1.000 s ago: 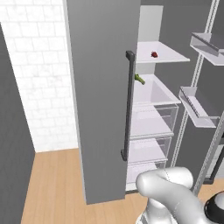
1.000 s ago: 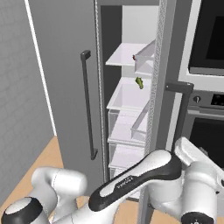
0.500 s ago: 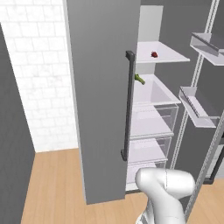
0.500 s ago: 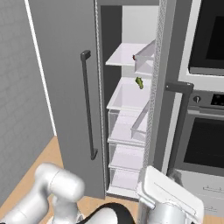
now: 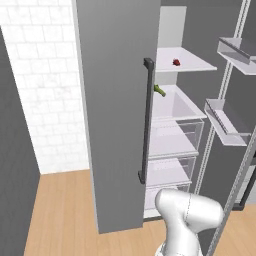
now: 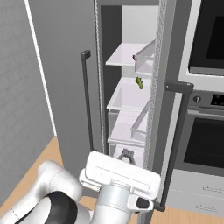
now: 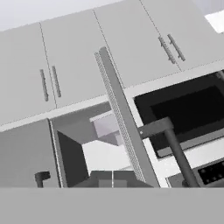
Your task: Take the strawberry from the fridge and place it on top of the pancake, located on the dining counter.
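The strawberry lies on an open fridge shelf; the end effector is pressed together, empty.

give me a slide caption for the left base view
Open fridge with a strawberry on its upper shelf, white arm below.

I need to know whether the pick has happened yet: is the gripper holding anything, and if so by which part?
Nothing is held. The gripper is shut and empty, and the strawberry lies on the fridge's upper shelf.
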Controlling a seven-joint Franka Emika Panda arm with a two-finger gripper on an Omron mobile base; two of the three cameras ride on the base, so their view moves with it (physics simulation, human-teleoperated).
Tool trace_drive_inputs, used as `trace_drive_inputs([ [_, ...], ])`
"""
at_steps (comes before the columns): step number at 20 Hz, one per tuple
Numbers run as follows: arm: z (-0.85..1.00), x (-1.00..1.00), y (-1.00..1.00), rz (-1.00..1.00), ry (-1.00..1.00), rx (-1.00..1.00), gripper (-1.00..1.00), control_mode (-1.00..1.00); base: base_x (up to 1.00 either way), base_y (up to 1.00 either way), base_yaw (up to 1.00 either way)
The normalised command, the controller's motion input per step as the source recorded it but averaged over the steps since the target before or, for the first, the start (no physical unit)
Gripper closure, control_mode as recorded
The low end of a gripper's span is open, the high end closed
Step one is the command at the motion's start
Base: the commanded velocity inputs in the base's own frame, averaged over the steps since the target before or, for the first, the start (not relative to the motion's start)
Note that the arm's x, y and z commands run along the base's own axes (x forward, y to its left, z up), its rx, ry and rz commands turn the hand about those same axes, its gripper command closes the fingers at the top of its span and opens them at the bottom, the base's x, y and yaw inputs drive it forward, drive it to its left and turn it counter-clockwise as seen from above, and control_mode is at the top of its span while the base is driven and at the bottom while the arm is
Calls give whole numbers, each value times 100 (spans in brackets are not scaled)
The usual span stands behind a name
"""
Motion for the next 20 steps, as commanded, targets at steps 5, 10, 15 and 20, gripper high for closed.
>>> trace_drive_inputs([
  [5, 29, 13, 100, -7, 1, -30, 100, -100, 0, 0, 0],
  [10, 2, 30, 100, -32, 9, -9, 100, -100, 0, 0, 0],
  [15, 0, 93, 100, -42, 6, -3, 100, -100, 0, 0, 0],
  [20, -16, 100, 89, -41, 0, -6, 100, -100, 0, 0, 0],
])
